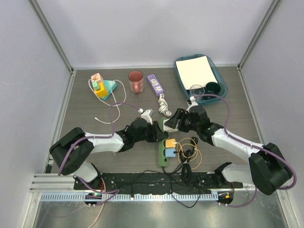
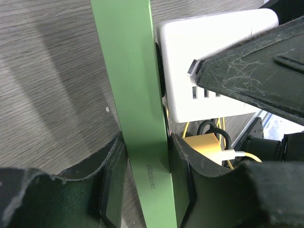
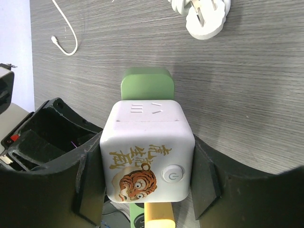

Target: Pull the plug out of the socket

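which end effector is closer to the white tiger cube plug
Right. The right end effector straddles the plug, one finger against each side. The left end effector clamps the green power strip just beside the plug, not touching it.

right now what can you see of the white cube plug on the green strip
The plug is a white rounded cube of glossy-looking plastic, printed with a tiger face, gold characters and a round power button, with small slots on another face. It sits square on the socket, near that green strip's rounded end. The right end effector straddles it, pads seemingly pressed on two opposite sides.
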